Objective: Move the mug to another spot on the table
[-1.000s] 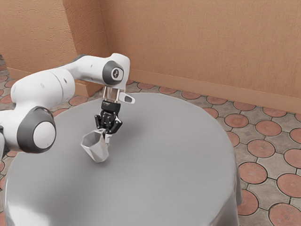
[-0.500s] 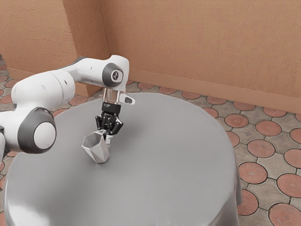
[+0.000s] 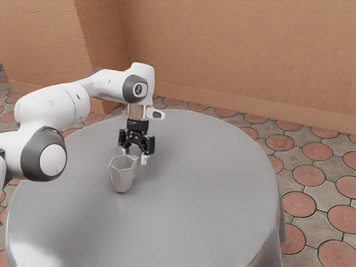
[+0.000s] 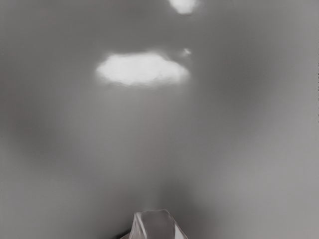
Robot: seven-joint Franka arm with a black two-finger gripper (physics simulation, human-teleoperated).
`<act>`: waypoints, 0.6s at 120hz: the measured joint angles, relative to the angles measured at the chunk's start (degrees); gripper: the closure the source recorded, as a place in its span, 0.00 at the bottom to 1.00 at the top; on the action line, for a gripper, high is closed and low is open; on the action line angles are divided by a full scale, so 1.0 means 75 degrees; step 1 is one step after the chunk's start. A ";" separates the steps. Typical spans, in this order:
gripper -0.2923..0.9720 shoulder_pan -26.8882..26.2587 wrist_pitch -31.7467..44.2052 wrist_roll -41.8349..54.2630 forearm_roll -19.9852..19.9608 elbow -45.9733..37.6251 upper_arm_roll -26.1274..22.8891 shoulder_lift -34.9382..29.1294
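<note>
Mug [image 3: 123, 173] upright on table [image 3: 222, 189], well in from every edge; jaws wide, holding nothing, just above its rim; broad tabletop toward exterior view's right

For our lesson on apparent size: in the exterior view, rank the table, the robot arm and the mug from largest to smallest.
1. table
2. robot arm, though its near joints sit close to the camera, which enlarges it
3. mug
</note>
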 joint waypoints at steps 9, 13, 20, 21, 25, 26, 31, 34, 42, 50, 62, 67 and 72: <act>0.27 0.0001 0.0218 -0.0011 0.0000 -0.0014 0.0009 -0.0009; 0.26 0.0000 0.0291 -0.0015 0.0000 -0.0018 0.0013 -0.0016; 0.25 -0.0002 0.0396 -0.0021 0.0000 -0.0022 0.0024 -0.0040; 0.25 -0.0003 0.0409 -0.0022 0.0001 -0.0022 0.0026 -0.0047; 0.25 -0.0009 0.0455 -0.0025 0.0003 -0.0023 0.0033 -0.0081; 0.25 -0.0011 0.0465 -0.0026 0.0003 -0.0023 0.0035 -0.0093; 0.25 -0.0018 0.0515 -0.0030 0.0008 -0.0047 0.0047 -0.0196; 0.24 -0.0020 0.0556 -0.0034 0.0011 -0.0110 0.0055 -0.0308; 0.24 -0.0023 0.0692 -0.0042 0.0019 -0.0317 0.0087 -0.0682; 0.24 -0.0019 0.0840 -0.0052 0.0010 -0.0761 0.0102 -0.1217; 0.24 -0.0092 0.1157 -0.0068 0.0004 -0.1972 0.0240 -0.2338; 0.23 -0.0142 0.1458 -0.0076 0.0006 -0.2602 0.0350 -0.2825; 0.23 -0.0176 0.1747 -0.0083 0.0010 -0.3138 0.0441 -0.3260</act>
